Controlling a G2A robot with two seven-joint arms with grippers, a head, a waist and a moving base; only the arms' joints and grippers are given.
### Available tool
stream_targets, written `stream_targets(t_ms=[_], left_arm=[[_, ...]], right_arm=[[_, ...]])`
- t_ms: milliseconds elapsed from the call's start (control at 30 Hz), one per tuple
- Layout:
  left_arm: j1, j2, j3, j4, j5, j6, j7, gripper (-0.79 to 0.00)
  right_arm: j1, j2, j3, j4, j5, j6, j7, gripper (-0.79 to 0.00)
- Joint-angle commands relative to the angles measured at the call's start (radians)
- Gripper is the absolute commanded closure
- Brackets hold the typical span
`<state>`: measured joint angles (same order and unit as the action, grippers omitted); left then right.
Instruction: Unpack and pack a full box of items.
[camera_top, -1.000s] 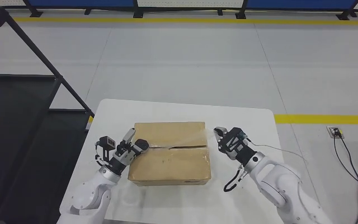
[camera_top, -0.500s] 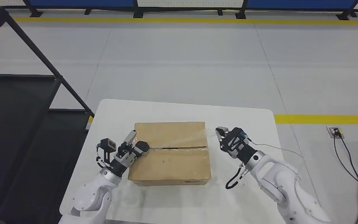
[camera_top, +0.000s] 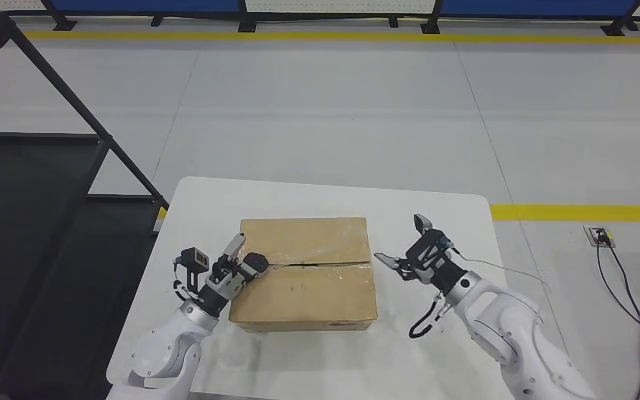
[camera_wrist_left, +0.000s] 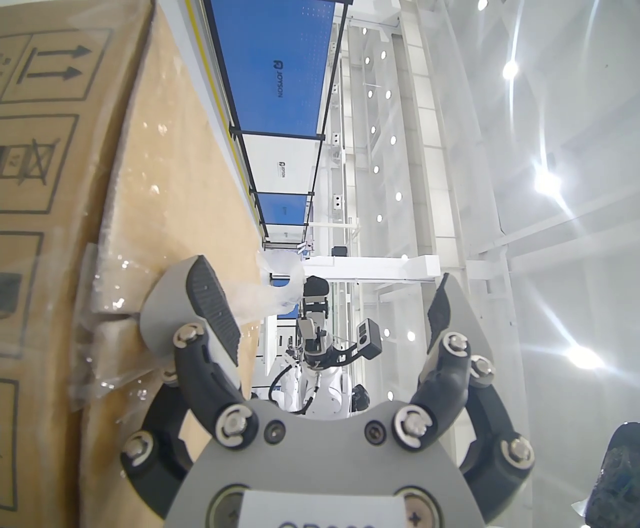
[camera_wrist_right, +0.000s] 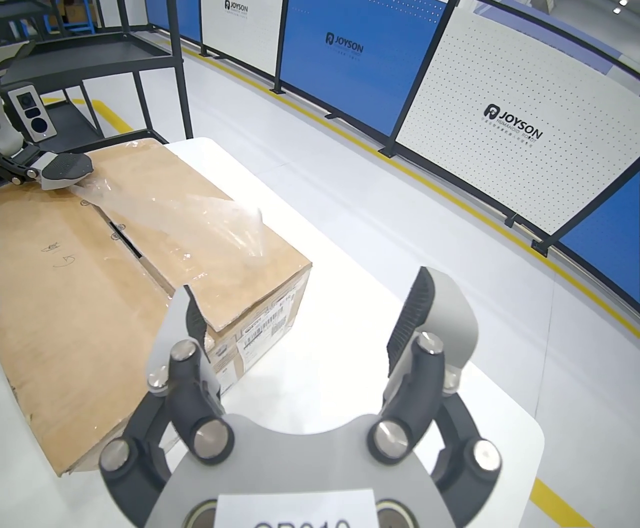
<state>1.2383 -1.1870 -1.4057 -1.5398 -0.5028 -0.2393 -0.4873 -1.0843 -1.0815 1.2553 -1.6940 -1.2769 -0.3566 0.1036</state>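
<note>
A brown cardboard box (camera_top: 305, 270) lies in the middle of the white table, its top flaps down. A strip of clear tape (camera_wrist_right: 200, 215) stands peeled up and crumpled over the centre seam. My left gripper (camera_top: 245, 263) is open at the box's left end; one of its pads (camera_wrist_left: 212, 300) rests on the top by the seam, the other hangs in the air. My right gripper (camera_top: 403, 254) is open beside the box's right end, holding nothing. In the right wrist view, the right gripper (camera_wrist_right: 305, 285) hovers over the table next to the box (camera_wrist_right: 75, 280).
The white table (camera_top: 440, 215) has bare surface to the right of the box and behind it. A black metal rack (camera_top: 60, 200) stands off the table's left side. Blue and white panels (camera_wrist_right: 500, 125) line the floor beyond.
My right gripper has opened wide and drawn slightly away from the box's right end. The left gripper has stayed at the box's left end.
</note>
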Motion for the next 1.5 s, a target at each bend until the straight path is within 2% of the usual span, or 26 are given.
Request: stream_targets(t_ms=[0, 200, 267, 367, 467, 567, 733, 833, 933, 1067, 1200, 1467], left_arm=[[0.000, -0.001, 0.000, 0.001, 0.001, -0.001, 0.000, -0.785], [0.000, -0.002, -0.001, 0.001, 0.003, -0.001, -0.001, -0.785], [0.000, -0.003, -0.002, 0.001, 0.003, -0.001, -0.001, -0.785], [0.001, -0.003, -0.002, 0.002, 0.002, -0.003, 0.000, -0.785], [0.001, -0.004, 0.000, 0.003, 0.004, -0.006, -0.004, -0.785], [0.005, -0.006, 0.003, -0.002, 0.002, -0.012, -0.004, -0.785], [0.011, -0.008, 0.002, -0.009, -0.009, -0.020, -0.008, -0.785], [0.013, -0.008, -0.001, -0.011, -0.017, -0.022, -0.010, -0.785], [0.013, -0.008, -0.005, -0.009, -0.021, -0.021, -0.015, -0.785], [0.005, -0.010, 0.000, -0.001, -0.019, -0.013, -0.020, -0.785], [-0.003, -0.012, 0.006, 0.002, -0.016, -0.010, -0.020, -0.785], [-0.006, -0.014, 0.009, 0.009, -0.014, -0.010, -0.023, -0.785]], right_arm=[[-0.005, -0.002, 0.009, -0.005, 0.037, 0.011, 0.007, -0.785], [0.000, -0.014, -0.018, -0.091, 0.152, 0.039, 0.088, -0.785], [0.008, -0.018, -0.054, -0.145, 0.143, 0.009, 0.118, -0.785], [0.041, -0.032, -0.125, -0.202, 0.145, 0.050, 0.189, -0.785], [0.125, -0.055, -0.222, -0.205, 0.155, 0.109, 0.283, -0.785], [0.239, -0.088, -0.325, -0.149, 0.178, 0.162, 0.365, -0.785], [0.445, -0.152, -0.463, 0.034, 0.276, 0.218, 0.551, -0.785], [0.501, -0.178, -0.506, 0.089, 0.303, 0.213, 0.539, -0.785], [0.490, -0.181, -0.519, 0.076, 0.271, 0.166, 0.491, -0.785], [0.459, -0.175, -0.520, 0.048, 0.245, 0.122, 0.571, -0.785], [0.427, -0.170, -0.498, 0.036, 0.249, 0.128, 0.632, -0.785], [0.324, -0.146, -0.414, -0.026, 0.222, 0.118, 0.631, -0.785]])
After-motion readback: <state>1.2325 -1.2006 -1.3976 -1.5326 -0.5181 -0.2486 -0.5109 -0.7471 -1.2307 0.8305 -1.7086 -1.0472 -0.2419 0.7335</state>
